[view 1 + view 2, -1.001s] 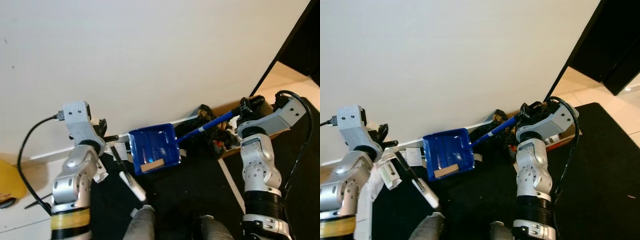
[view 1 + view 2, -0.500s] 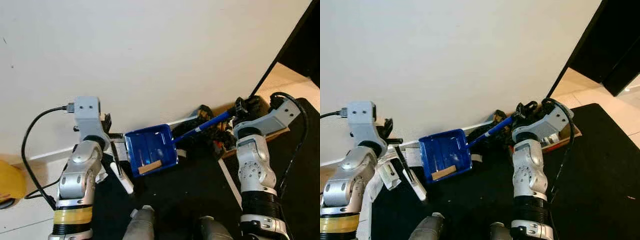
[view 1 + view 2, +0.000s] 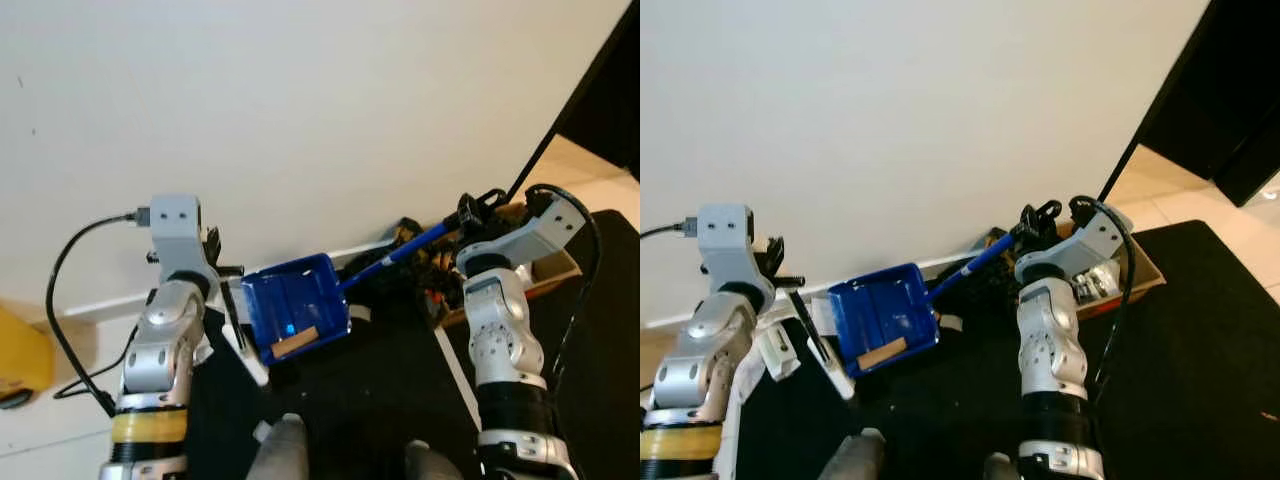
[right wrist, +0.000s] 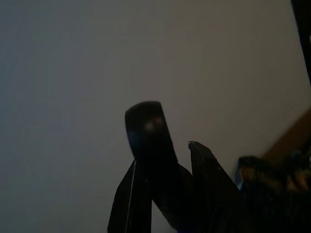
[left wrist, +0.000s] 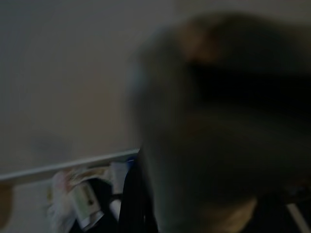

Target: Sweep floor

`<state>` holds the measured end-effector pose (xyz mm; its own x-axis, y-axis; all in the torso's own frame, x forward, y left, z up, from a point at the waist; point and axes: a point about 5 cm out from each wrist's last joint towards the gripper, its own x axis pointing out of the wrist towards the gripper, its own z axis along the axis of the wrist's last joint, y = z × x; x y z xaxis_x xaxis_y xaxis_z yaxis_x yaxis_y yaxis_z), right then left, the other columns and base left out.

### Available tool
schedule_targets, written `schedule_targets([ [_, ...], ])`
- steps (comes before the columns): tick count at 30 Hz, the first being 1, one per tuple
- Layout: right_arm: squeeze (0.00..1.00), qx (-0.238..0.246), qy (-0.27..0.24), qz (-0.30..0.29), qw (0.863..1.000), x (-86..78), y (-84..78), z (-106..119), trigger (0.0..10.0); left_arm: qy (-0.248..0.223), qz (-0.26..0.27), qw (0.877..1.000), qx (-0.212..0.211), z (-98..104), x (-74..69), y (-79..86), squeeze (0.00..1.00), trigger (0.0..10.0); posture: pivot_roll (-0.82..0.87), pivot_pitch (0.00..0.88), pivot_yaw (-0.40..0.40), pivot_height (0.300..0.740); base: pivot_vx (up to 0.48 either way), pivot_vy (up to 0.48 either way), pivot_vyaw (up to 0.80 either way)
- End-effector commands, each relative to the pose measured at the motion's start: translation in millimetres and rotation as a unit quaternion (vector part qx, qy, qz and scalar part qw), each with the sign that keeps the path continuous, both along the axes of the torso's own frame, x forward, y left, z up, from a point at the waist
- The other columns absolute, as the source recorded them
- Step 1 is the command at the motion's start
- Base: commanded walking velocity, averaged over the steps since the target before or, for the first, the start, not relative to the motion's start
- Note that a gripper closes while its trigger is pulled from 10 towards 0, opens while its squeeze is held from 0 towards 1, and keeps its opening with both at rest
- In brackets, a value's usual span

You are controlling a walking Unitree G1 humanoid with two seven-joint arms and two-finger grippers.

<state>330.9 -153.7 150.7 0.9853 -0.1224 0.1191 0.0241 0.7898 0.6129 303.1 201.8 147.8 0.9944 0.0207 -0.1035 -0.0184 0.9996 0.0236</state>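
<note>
Since a second ago the blue plastic dustpan (image 3: pixel 294 314) has drifted left and slightly away from the white wall (image 3: pixel 300 110) and its skirting. It hangs over the black floor mat (image 3: pixel 960 400), a tan scrap (image 3: pixel 296 342) inside. The right gripper (image 3: pixel 1032 226) pinches its long blue handle (image 3: pixel 410 249). The left gripper (image 3: pixel 215 262) grips a thin black rod (image 3: pixel 233 313); its finger spread I cannot tell.

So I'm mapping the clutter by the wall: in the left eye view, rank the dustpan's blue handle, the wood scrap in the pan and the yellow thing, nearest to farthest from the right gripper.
1. Blue handle: held in the right gripper.
2. Wood scrap: in the dustpan, middle.
3. Yellow thing: far left edge.
</note>
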Motion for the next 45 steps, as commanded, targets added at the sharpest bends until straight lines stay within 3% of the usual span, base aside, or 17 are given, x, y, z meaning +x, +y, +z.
schedule_targets([
  [1, 0.0, 0.028, -0.027, 0.004, 0.999, 0.8, 10.2, 9.1, 10.0, -0.021, 0.004, 1.0, 0.007, 7.1, 1.9, 3.1, 0.0, 10.0, 0.25, 0.111, -0.002, 0.74, 0.315, -0.36, 0.0],
  [19, 0.0, 0.009, -0.014, 0.016, 1.0, 1.5, 17.9, 8.1, 10.0, -0.01, 0.026, 1.0, 0.0, 2.0, 2.9, 10.3, 0.0, 10.0, 0.25, 0.119, 0.001, 0.74, 0.372, -0.291, 0.0],
  [34, 0.0, 0.001, -0.022, 0.025, 0.999, -0.2, 21.1, 9.8, 10.0, -0.008, 0.061, 0.998, -0.002, 0.8, 2.2, 21.4, 0.0, 10.0, 0.25, 0.125, -0.001, 0.74, 0.44, 0.0, 0.0],
  [45, 0.0, 0.002, -0.021, 0.026, 0.999, -0.2, 21.5, 9.4, 10.0, -0.011, 0.054, 0.998, 0.006, 1.6, 1.2, 18.1, 0.0, 10.0, 0.26, 0.126, -0.002, 0.74, 0.388, -0.162, 0.0],
])
